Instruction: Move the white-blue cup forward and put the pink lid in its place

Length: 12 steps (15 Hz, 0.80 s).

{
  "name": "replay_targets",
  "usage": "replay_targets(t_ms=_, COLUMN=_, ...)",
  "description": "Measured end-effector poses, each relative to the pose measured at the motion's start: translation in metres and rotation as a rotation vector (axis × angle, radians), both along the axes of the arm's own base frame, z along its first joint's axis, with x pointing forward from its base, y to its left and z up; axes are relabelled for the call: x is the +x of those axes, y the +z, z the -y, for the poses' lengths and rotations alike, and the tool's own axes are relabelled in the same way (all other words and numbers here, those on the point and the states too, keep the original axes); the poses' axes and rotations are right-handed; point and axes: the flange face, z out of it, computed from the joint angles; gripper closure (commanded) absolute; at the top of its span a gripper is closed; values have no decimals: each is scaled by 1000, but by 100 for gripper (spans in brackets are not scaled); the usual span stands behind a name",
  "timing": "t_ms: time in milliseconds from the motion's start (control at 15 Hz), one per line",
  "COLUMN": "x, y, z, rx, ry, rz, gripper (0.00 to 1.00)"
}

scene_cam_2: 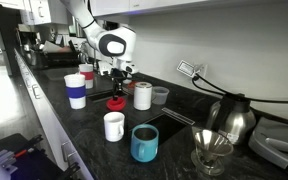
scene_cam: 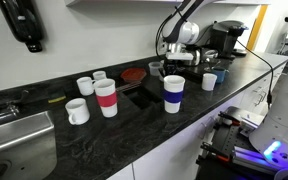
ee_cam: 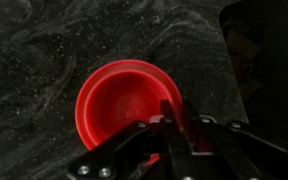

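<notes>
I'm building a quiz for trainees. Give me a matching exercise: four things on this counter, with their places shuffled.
1 white-blue cup
2 pink lid
3 red-banded cup
4 dark-red disc

a beside a white mug
b below the end effector
c by the back wall
d closest to the front edge

Pairs: 1-d, 2-b, 3-a, 4-c

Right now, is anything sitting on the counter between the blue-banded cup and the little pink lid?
No. In an exterior view, the stretch of dark counter between the blue-banded cup and the pink lid is bare.
</notes>
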Motion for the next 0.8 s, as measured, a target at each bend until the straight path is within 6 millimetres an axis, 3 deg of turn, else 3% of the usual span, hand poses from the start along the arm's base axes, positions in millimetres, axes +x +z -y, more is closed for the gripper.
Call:
replay_targets(t_ms=200, x=4, y=0, z=0, rx=7, ry=10, rz=6, gripper=49)
replay_targets(t_ms=533, x=3, y=10, z=2, rx=14, ry=21, rz=6, gripper=13)
replay_targets(t_ms=600, x=1, y=18, z=2, rx=21, ry=23, rz=3, gripper=32)
replay_targets(t_ms=800, x=-12, y=53, z=0, rx=61, ry=38, rz=-2, gripper=13)
